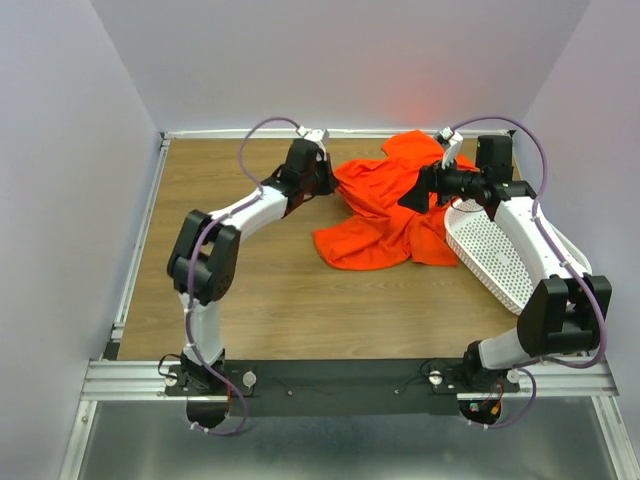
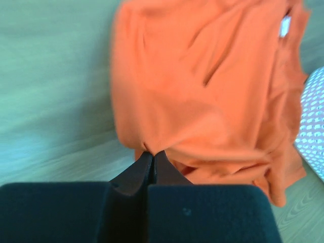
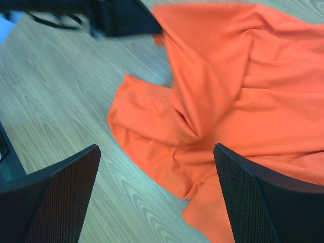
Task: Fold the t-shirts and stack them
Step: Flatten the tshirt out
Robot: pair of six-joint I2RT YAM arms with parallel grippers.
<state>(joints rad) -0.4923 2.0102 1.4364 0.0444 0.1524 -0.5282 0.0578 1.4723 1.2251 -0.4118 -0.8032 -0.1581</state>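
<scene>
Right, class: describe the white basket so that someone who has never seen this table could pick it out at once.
Start at the wooden table and go to its right side. There, against the crumpled orange t-shirt, lies the basket. It is white and stiff, dotted all over with small holes, unlike the plain soft cloth beside it.

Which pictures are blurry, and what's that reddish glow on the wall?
Top view: crisp and evenly lit; the glow likely bounces off the crumpled bright orange cloth t-shirt. Left wrist view: smeared mostly at the upper left, the wooden table tinted greenish. Right wrist view: sharp wood grain, only the top edge soft.
</scene>
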